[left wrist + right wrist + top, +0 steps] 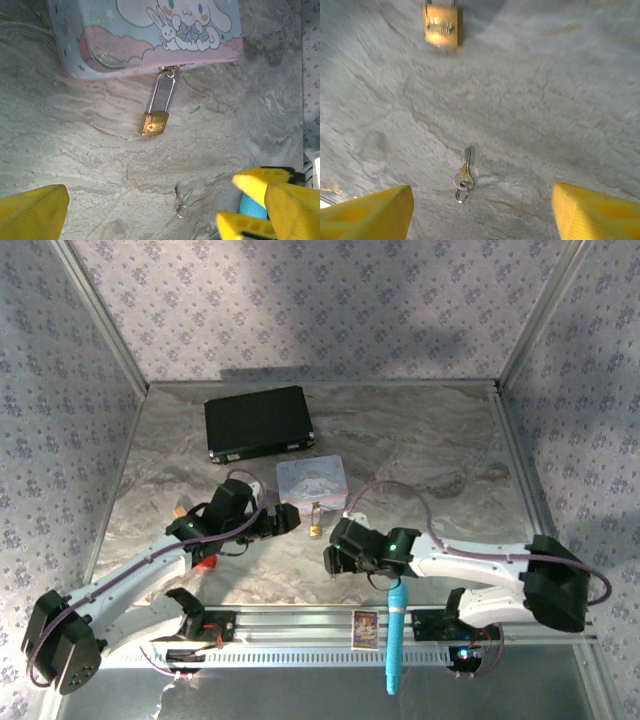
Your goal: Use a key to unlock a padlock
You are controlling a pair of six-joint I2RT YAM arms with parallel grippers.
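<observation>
Marbled grey tabletop (430,460): thin silvery key (465,172) lies flat at 6 o'clock of small brass padlock (441,25), hooked to pastel cartoon tin (150,30). Right gripper (480,215) and left gripper (145,215) both spread wide, empty. Risk: flat key skids from closing fingertips.

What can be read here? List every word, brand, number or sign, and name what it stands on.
No text reads clearly.
Small brass-gold padlock: stamped marks on its body, too blurred to read.
Pastel metal tin with cartoon rabbits: drawings, no letters to make out.
Small coloured card on the near rail: too small to read.
</observation>
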